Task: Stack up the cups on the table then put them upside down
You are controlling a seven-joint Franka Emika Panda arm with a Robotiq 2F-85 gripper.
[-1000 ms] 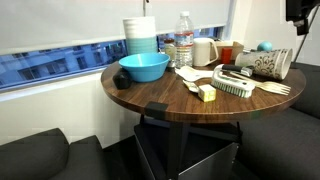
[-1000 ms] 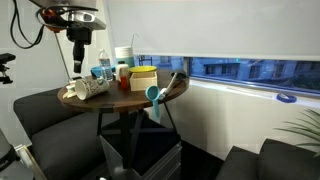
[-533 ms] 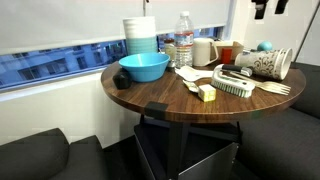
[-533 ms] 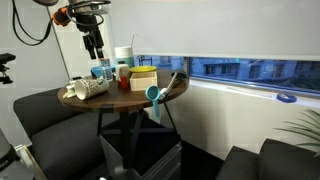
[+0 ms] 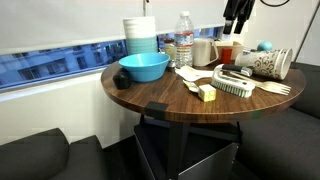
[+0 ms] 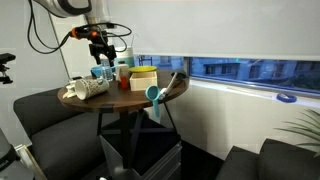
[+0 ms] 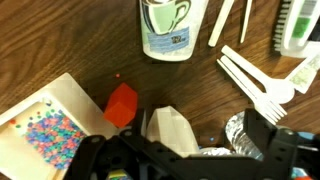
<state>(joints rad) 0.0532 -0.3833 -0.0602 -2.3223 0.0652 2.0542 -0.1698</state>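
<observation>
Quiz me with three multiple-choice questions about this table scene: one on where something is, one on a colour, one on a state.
1. Where is the tool?
A) above the table
B) under it
C) on the floor

2. What colour is the wide bowl?
A) red
B) blue
C) black

3. How do the patterned cups stand?
A) upright
B) upside down
C) lying on their side

Answers:
1 A: it hangs in the air over the things on the tabletop.
2 B: its wall is plainly blue.
3 C: their sides rest on the wood, with the open mouth facing sideways.
</observation>
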